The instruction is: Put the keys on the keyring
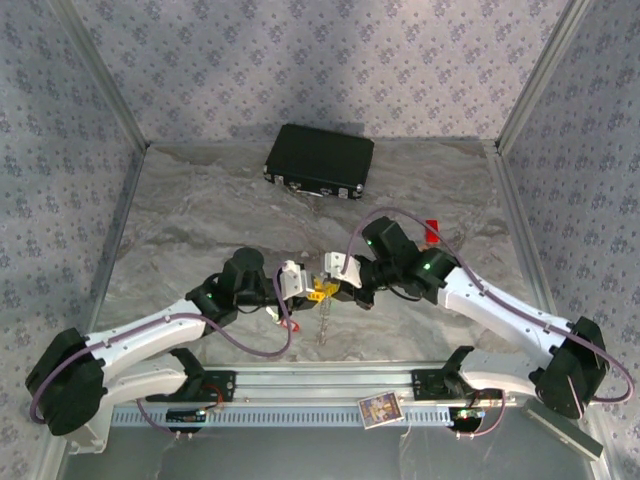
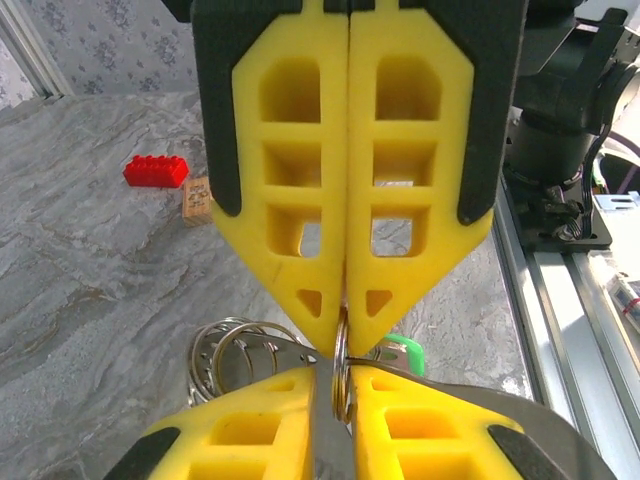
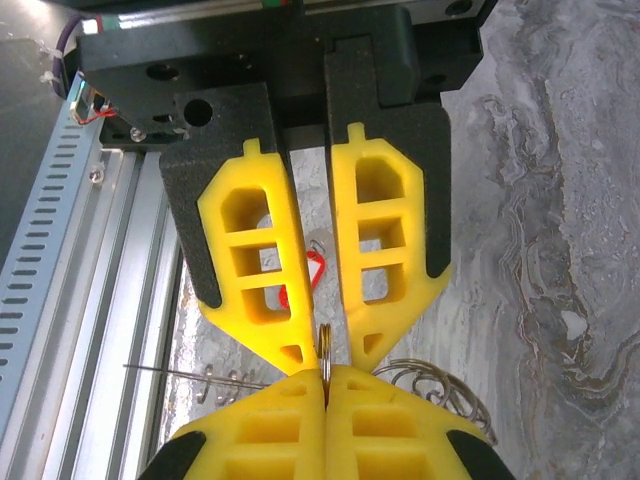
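Our right gripper is pressed fully closed, its yellow fingertips pinching a thin metal ring that stands edge-on. Our left gripper meets it tip to tip from the left. Its fingers are only a narrow slit apart, with the same ring and a strip of grey metal in the slit, and it is not yet clamped on them.

We cannot tell whether that ring is a turn of the keyring, whose pale wire loops hang just beside the fingertips. The green-tagged key shows right behind the ring, touching or nearly so. The red-tagged key lies on the table just near of the left gripper.

Both our arms reach in low from the near corners, elbows bent, wrists level and facing each other at the table's centre. The metal rail at the near edge runs close under them, so there is little room on the near side.

On the far side the marbled table is open up to a black case. A red brick and a tan block sit to the right, close by the right arm, with walls on the left and right.
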Controlling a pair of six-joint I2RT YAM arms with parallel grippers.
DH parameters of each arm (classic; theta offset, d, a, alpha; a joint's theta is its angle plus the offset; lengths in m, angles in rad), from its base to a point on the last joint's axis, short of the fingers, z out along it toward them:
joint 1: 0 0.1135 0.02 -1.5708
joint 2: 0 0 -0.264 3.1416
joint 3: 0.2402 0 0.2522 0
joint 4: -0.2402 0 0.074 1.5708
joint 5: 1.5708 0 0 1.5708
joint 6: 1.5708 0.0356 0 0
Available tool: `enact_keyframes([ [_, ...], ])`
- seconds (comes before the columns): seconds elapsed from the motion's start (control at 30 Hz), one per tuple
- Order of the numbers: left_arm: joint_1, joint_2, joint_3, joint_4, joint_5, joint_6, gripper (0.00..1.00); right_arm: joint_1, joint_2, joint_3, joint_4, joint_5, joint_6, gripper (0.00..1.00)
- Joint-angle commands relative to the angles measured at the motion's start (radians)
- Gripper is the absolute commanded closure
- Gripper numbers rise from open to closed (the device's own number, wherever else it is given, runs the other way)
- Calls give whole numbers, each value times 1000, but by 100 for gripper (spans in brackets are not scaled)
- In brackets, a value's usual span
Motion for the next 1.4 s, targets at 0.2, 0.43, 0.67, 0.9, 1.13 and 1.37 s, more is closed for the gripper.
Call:
enact_keyframes([
  [0.2,-4,-26,27,16,28,22,100,-16,-64,-46,62,13,55,72],
  [0.43,-5,-34,-3,69,28,10,100,-46,-179,-190,151,41,188,70],
  [0.67,-4,-28,-3,84,35,8,100,-36,-169,-207,209,30,207,72],
  [0.9,-4,-26,-1,85,39,9,100,-34,-141,-201,225,15,203,83],
  [1.13,-4,-27,-2,100,55,11,100,-36,-96,-197,247,-49,206,100],
  [1.37,-5,-27,0,104,63,22,100,-42,-27,-170,207,-74,197,100],
])
